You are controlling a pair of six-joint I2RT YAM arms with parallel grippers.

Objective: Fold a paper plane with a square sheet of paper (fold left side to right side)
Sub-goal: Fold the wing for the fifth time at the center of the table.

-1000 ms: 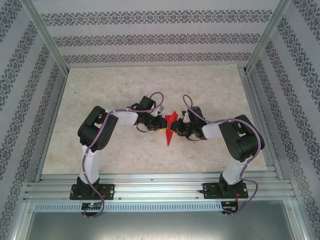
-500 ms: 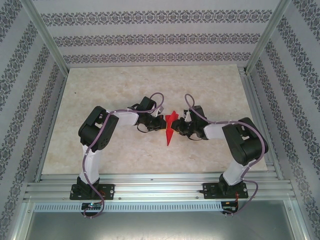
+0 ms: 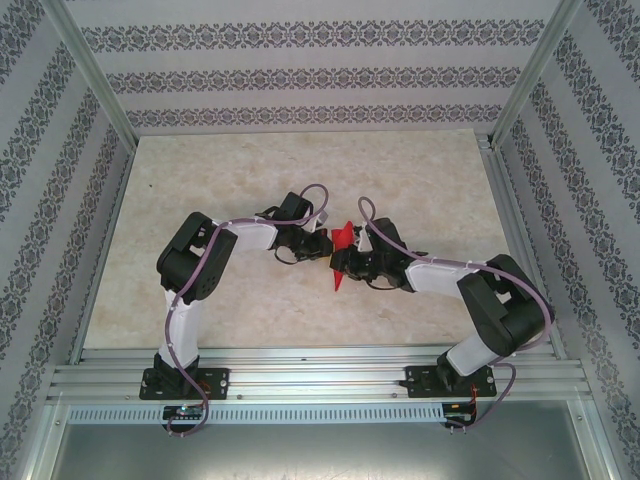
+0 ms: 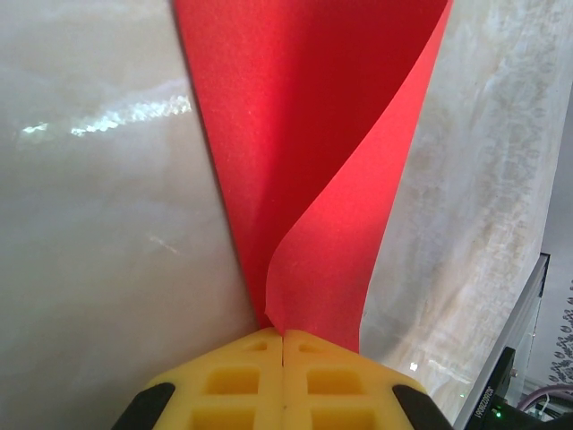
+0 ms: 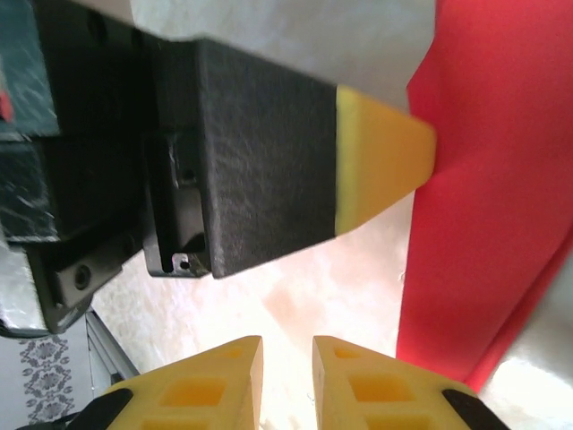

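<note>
At the middle of the tabletop [image 3: 200,180], the left gripper [image 4: 284,345] has its jaws shut on a lifted flap of the red paper [image 4: 304,134] while the right gripper [image 5: 286,358] moves beside it, jaws narrowly apart and empty, so with nothing pinned a pull could skew the crease.

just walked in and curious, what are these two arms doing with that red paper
The two arms are nose to nose at the middle of the table, working on a partly folded red sheet of paper. The left gripper is shut on one end of it, and a flap of the paper curls up above the tabletop. The right gripper is moving just beside the paper, jaws slightly apart with nothing between them. It is not a finished plane yet.
</note>
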